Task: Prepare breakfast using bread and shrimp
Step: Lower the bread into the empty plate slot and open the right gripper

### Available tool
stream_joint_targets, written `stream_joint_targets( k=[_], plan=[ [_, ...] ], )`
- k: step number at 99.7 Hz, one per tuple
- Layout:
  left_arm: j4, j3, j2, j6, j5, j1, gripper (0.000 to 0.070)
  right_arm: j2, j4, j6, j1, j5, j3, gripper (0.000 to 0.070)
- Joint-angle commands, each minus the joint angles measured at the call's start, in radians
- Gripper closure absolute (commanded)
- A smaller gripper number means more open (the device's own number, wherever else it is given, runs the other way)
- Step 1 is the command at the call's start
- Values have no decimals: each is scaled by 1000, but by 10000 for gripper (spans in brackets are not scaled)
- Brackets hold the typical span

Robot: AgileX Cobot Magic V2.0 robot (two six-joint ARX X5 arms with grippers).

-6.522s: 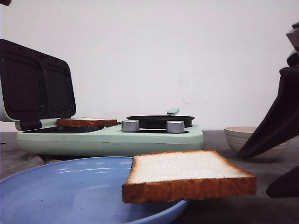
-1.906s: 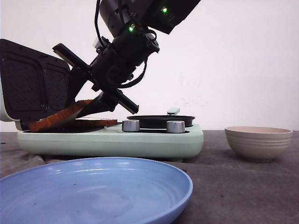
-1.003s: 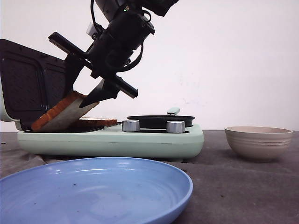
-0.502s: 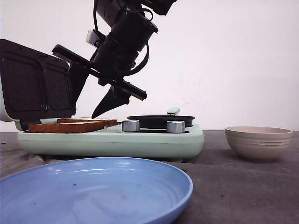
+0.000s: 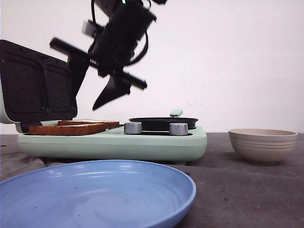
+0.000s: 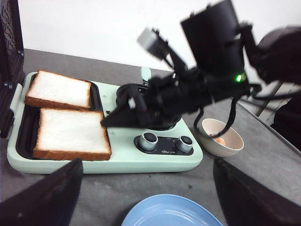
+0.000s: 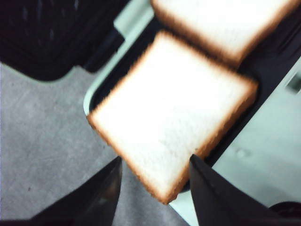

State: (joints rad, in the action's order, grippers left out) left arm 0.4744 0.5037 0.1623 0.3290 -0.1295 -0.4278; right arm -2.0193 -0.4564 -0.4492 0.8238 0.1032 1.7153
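Note:
Two slices of bread lie flat side by side on the hot plate of the mint-green sandwich maker (image 5: 114, 143): the near slice (image 5: 66, 128) (image 6: 70, 133) (image 7: 174, 108) and the far slice (image 5: 90, 123) (image 6: 59, 89) (image 7: 221, 19). My right gripper (image 5: 85, 100) (image 7: 155, 193) is open and empty, hanging above the near slice and clear of it. My left gripper (image 6: 148, 197) is open and empty, held back over the table in front of the maker. A small orange-pink shrimp (image 6: 218, 140) lies in the beige bowl (image 6: 221, 136).
The maker's dark lid (image 5: 35, 85) stands open at the left. A black pan (image 5: 161, 123) with a mint handle sits on the maker's right side behind two silver knobs (image 5: 132, 128). A blue plate (image 5: 95, 190) lies in front. The beige bowl (image 5: 262, 142) stands at the right.
The right gripper brought the second slice from the blue plate to the maker, set it down tilted, then let go. The slice now lies flat and the gripper has risen.

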Motion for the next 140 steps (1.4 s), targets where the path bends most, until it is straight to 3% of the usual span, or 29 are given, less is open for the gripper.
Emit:
stream_joint_targets(
  k=[1, 33, 41, 54, 64, 71, 102, 119, 140],
  plan=[
    [-7, 21, -1, -2, 2, -3, 226, -19, -34, 51, 10, -16, 60, 423],
    [73, 21, -1, -33, 36, -3, 226, 98, -141, 179, -35, -159, 108, 424],
    [71, 21, -1, -32, 36, -3, 226, 136, -163, 189, -52, -164, 108, 429],
    [70, 21, -2, -30, 36, -3, 226, 202, -209, 200, -73, -165, 108, 472],
    [71, 21, -1, -30, 36, -3, 226, 253, -235, 231, -77, -183, 107, 601],
    [71, 21, -1, -30, 36, -3, 226, 289, -256, 252, -80, -212, 105, 655],
    [80, 21, -1, -36, 63, -3, 230, 412, -352, 266, -84, -236, 101, 691],
    [80, 21, -1, -36, 63, -3, 230, 486, -333, 266, -82, -236, 38, 691],
    [80, 21, -1, -36, 63, -3, 232, 667, -169, 266, -81, -233, -235, 691]
  ],
)
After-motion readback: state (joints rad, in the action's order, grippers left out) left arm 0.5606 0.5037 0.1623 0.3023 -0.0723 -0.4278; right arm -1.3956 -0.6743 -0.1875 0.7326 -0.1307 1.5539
